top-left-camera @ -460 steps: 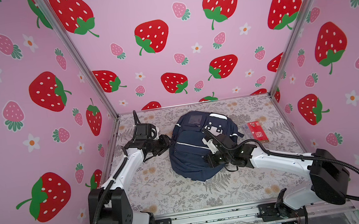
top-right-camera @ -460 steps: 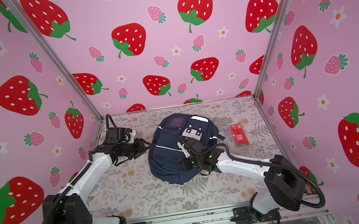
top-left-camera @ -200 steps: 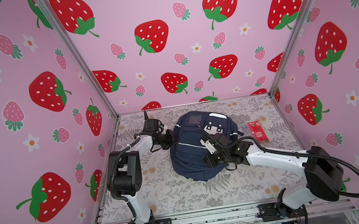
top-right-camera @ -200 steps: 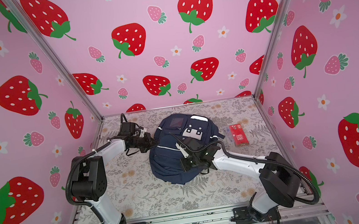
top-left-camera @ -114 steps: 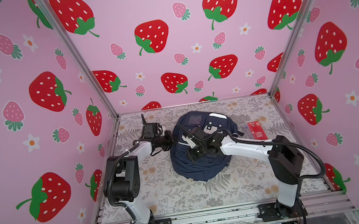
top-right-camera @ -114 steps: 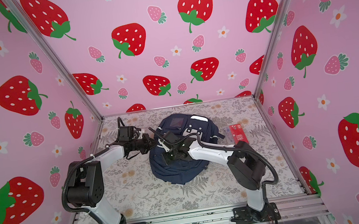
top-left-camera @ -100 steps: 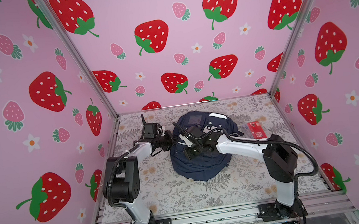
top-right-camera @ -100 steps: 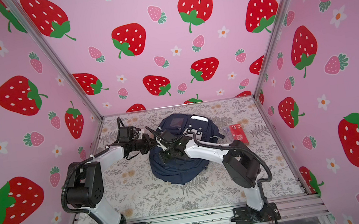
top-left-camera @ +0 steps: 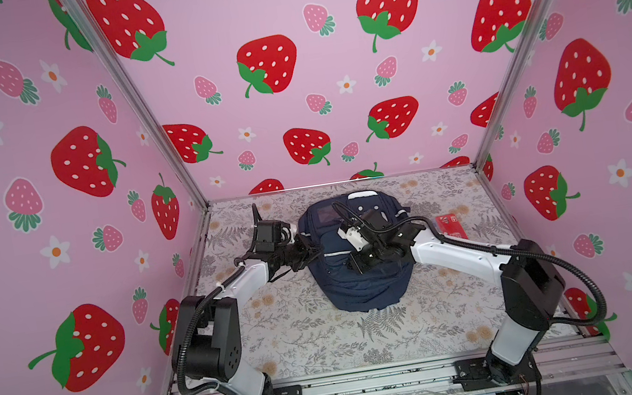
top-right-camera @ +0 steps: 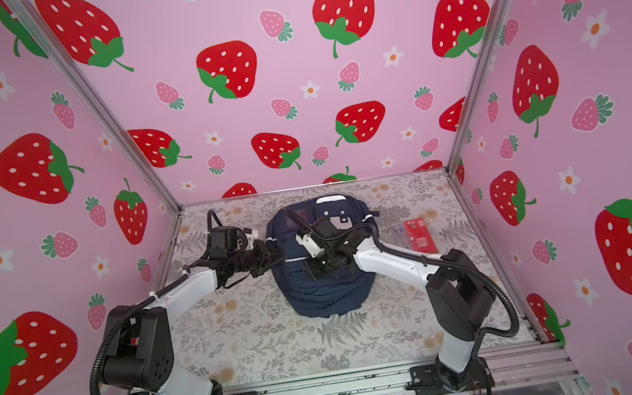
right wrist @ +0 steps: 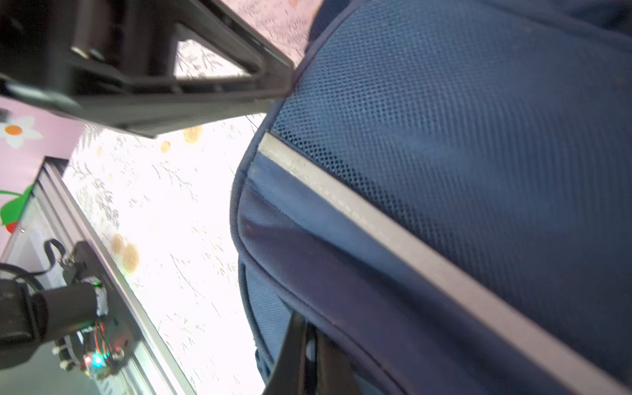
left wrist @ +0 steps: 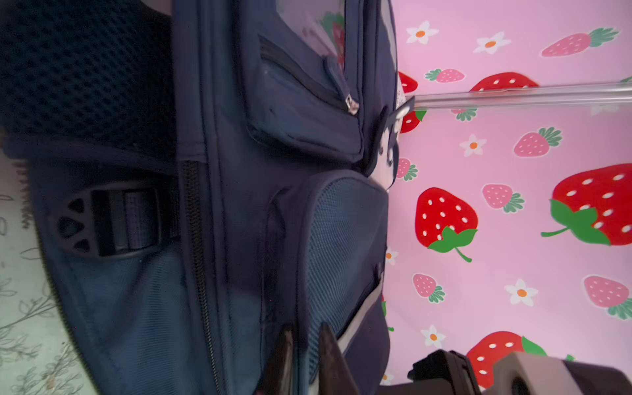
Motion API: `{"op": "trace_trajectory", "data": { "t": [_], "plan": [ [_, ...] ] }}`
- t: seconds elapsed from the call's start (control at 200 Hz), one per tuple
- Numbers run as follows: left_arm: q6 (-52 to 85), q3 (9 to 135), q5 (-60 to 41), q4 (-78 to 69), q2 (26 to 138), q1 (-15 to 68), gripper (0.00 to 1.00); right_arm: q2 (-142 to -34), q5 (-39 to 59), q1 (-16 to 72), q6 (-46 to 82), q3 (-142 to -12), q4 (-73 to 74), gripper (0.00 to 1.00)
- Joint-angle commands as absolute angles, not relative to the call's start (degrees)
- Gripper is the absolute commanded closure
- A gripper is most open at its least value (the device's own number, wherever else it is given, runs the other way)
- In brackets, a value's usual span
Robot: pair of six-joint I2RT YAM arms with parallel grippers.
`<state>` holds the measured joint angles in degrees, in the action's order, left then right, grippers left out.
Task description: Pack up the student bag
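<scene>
Your student bag lies flat near the middle of the floral bench, towards the back wall. It is a navy fabric backpack with mesh panels, a pale reflective stripe, a black strap buckle and a metal zip pull on a side pocket. A white patch with black squares sits near its far end. You can read no brand on it. To the bag's right lies a red card with white print too small to read.

Your left gripper meets the bag's left edge. In the left wrist view its jaws stand slightly apart with a ridge of navy fabric between the fingers. I cannot tell whether they pinch it.

Your right gripper reaches across onto the bag's front, just below the stripe. Its jaws are together, tips against the fabric seam. Whether anything sits between them is hidden.
</scene>
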<state>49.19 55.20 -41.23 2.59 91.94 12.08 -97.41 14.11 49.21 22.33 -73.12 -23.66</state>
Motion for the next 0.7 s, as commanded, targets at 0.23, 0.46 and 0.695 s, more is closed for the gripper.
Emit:
{"op": "trace_trajectory", "data": {
  "t": [0.23,0.46,0.695],
  "plan": [
    [47.38,58.83,-42.28,7.12,95.05,12.39,0.55,-94.57,16.34,49.70,22.80,-65.74,-19.25,1.00],
    [49.53,59.19,-42.95,4.82,96.59,12.79,0.53,-94.48,16.32,50.71,24.26,-65.63,-17.49,1.00],
    [51.93,59.23,-43.74,2.13,98.84,14.32,0.57,-94.40,15.66,51.40,24.87,-65.87,-17.41,1.00]
  ]
}}
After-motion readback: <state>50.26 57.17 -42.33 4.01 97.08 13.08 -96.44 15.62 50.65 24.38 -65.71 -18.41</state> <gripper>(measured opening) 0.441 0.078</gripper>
